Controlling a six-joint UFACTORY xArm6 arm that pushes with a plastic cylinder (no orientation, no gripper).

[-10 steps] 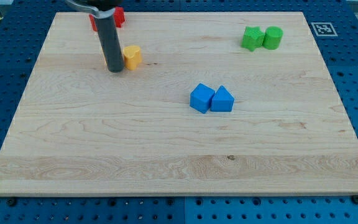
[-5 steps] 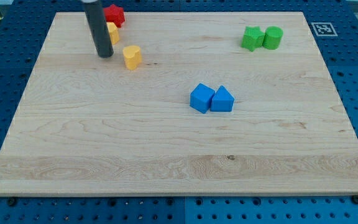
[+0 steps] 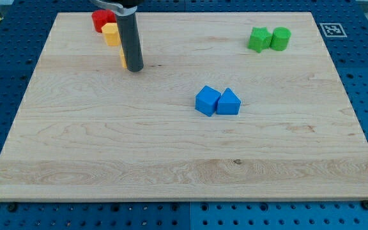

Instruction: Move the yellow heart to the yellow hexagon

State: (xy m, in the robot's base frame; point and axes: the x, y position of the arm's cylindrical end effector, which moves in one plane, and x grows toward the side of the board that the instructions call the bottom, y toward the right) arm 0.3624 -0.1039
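The dark rod stands near the view's top left, and my tip [image 3: 135, 68] rests on the board. The yellow heart [image 3: 124, 59] is almost wholly hidden behind the rod; only a yellow sliver shows at the rod's left edge, touching or nearly touching it. The yellow hexagon [image 3: 110, 34] lies up and to the left of the heart, a short gap away. A red block [image 3: 99, 19] touches the hexagon's upper left; its shape is unclear.
A blue cube [image 3: 207, 101] and a blue triangular block [image 3: 229, 102] sit together at the board's middle. A green star-like block [image 3: 258, 39] and a green cylinder [image 3: 280, 38] sit at the top right. The wooden board [image 3: 184, 172] lies on a blue pegboard.
The rod moved from the left of the yellow heart to its right and now covers most of it. The yellow hexagon and the red block are mostly uncovered now.
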